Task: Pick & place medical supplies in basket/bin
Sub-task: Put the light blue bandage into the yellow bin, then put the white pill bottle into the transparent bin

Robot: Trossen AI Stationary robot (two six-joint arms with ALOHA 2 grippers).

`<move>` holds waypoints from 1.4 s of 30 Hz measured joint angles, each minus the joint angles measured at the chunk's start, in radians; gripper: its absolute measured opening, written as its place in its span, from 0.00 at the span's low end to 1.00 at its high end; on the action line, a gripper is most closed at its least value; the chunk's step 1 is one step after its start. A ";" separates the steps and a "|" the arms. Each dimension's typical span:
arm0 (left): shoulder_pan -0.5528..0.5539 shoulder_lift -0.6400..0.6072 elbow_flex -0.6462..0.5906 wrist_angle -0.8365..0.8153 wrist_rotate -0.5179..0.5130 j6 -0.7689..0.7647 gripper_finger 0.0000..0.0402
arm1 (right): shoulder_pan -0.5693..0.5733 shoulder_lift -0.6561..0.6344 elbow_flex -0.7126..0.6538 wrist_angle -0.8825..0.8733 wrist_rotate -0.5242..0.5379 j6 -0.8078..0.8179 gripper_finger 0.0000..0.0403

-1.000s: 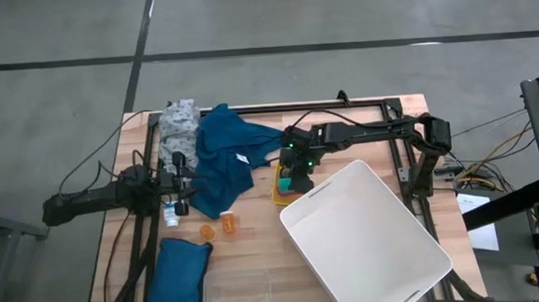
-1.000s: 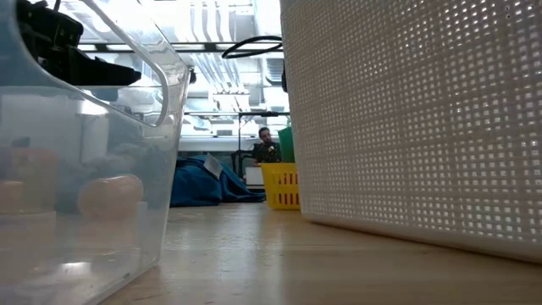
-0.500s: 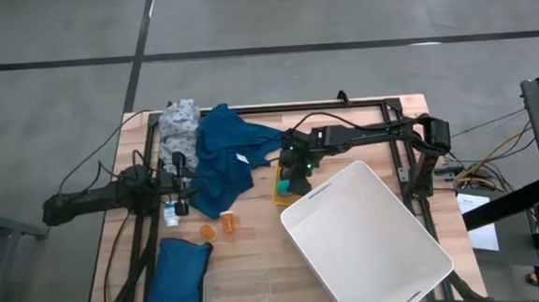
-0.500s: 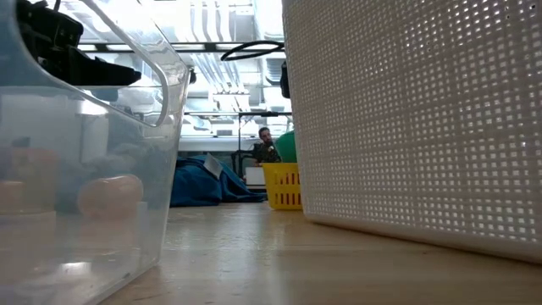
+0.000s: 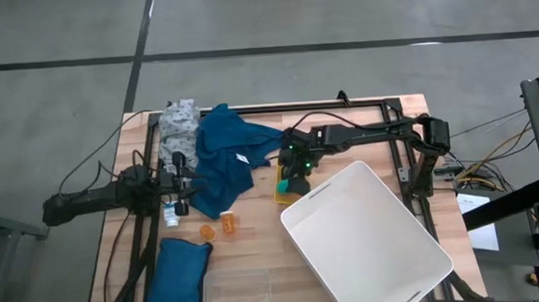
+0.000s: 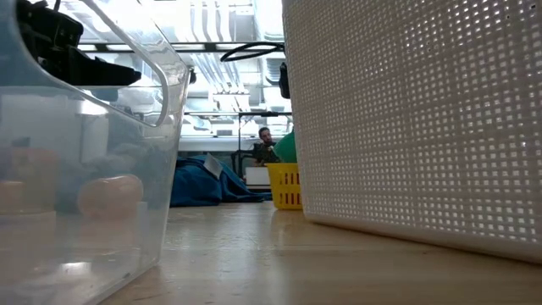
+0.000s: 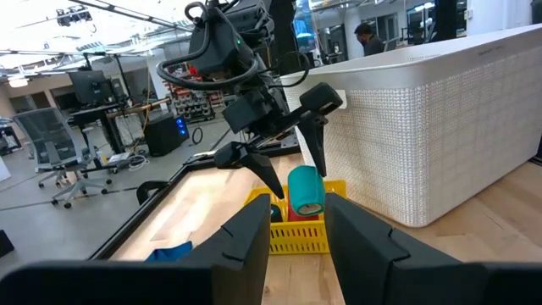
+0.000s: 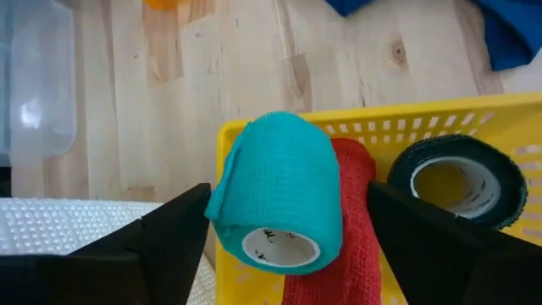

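Observation:
My right gripper (image 8: 288, 191) (image 5: 296, 173) hangs open over a small yellow basket (image 8: 474, 127) (image 5: 281, 191) beside the big white basket. A teal bandage roll (image 8: 275, 191) (image 7: 306, 190) lies between its spread fingers, resting on a red roll (image 8: 351, 229) in the yellow basket, next to a dark roll (image 8: 457, 182). My left gripper (image 7: 296, 207) (image 5: 185, 184) waits open by the blue cloth garment (image 5: 223, 158), near the small white bottles (image 5: 172, 213). A grey dotted cloth (image 5: 180, 124) lies at the far edge. Two orange pill bottles (image 5: 229, 225) lie on the wood. My right gripper comes from above, pointing down, with one finger (image 8: 169, 237) on each side of the teal roll. Whether either finger touches the roll cannot be told. The roll lies on the red roll in the yellow basket.
A large white mesh basket (image 5: 364, 239) fills the near right of the table. A clear plastic bin (image 6: 76, 169) stands at the near edge, and a blue padded pouch (image 5: 179, 278) lies at the near left. A person (image 6: 266, 146) shows far behind the table.
In the low view the teal roll has sunk lower, toward the yellow basket. My right gripper has stayed over that basket.

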 joint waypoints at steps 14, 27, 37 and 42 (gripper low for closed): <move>0.000 0.000 0.000 0.000 0.000 0.000 0.29 | -0.012 0.000 0.049 -0.034 0.042 0.021 0.82; 0.000 0.000 0.000 0.000 0.000 0.000 0.29 | -0.014 -0.002 0.072 -0.114 0.057 0.008 0.82; 0.000 0.000 0.000 0.000 0.000 0.000 0.29 | -0.029 -0.002 0.124 -0.119 0.097 0.049 0.82; 0.000 0.000 0.000 0.000 0.000 0.000 0.29 | -0.031 -0.002 0.159 -0.078 0.101 0.036 0.82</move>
